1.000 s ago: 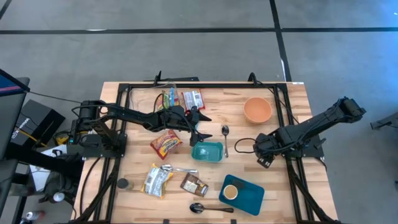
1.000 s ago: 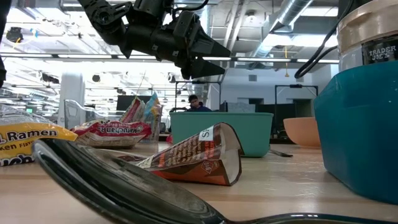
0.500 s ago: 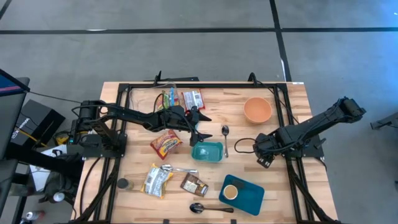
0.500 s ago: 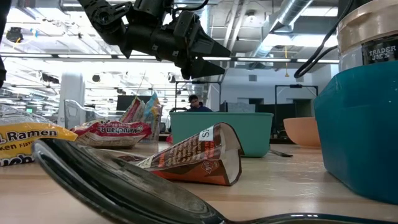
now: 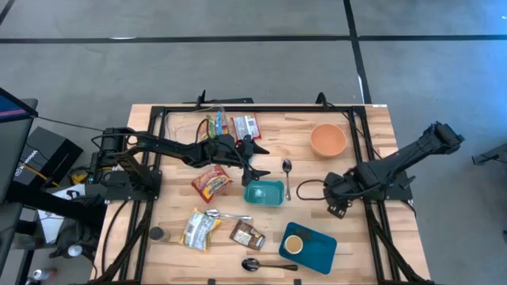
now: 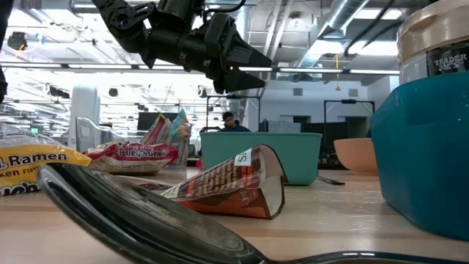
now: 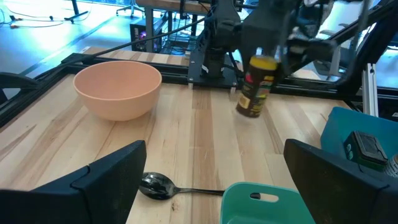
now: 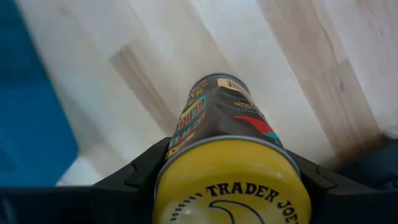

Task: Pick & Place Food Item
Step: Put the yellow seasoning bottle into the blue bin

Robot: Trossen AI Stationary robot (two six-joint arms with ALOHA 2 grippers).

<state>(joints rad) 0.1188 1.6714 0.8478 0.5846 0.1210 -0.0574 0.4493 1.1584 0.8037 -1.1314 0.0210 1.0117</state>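
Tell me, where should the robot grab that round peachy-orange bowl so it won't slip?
Probably the rim, from straight above. The round peachy-orange bowl stands upright, open side up, and its body looks too wide to span, so one finger inside the wall and one outside suits it. The open left gripper is free; the right gripper is shut on a yellow-lidded jar.
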